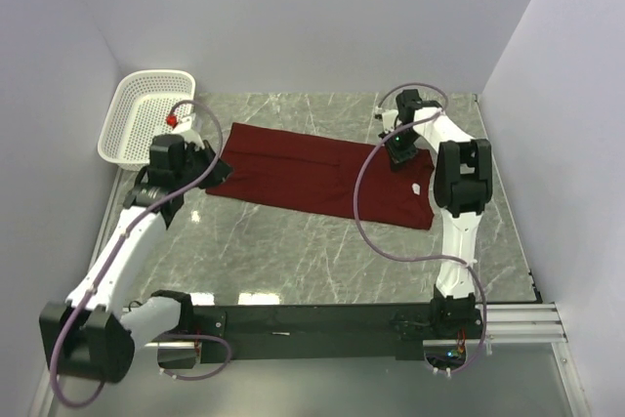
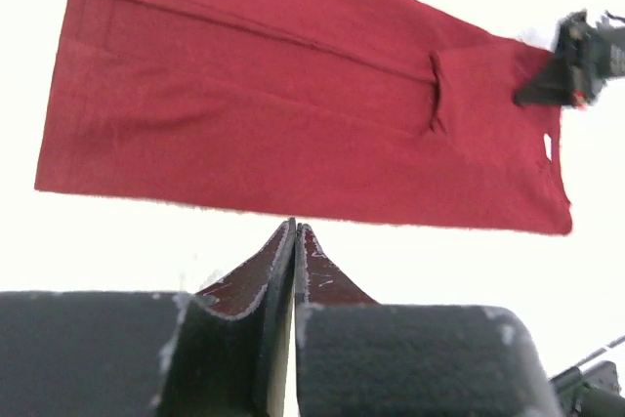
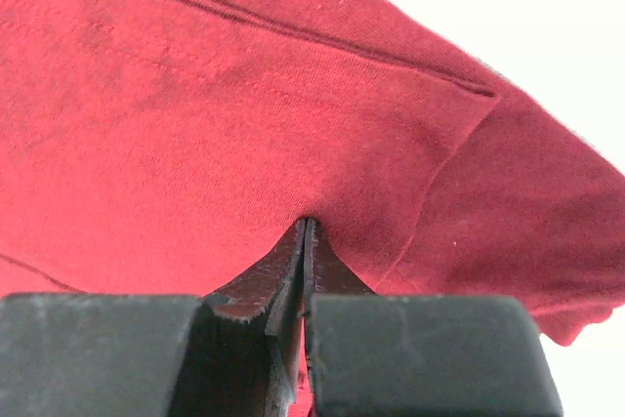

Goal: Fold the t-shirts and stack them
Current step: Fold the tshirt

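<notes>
Our left gripper (image 2: 295, 233) has its jaws pressed together, tips raised well above the hem end of the maroon t-shirt (image 1: 303, 175); no cloth is caught between them. Beyond it, at the far left, sits the white mesh basket (image 1: 137, 116). The shirt lies flat on the marble table (image 1: 293, 251), folded into a long strip. Its long axis runs left to right, slanting slightly toward us on the right. We see the hem at the left and the collar end, with its white neck label (image 1: 416, 188), pointing right. Our right gripper (image 3: 306, 229) is closed too, pinching a pucker of cloth near the sleeve fold at that end.
</notes>
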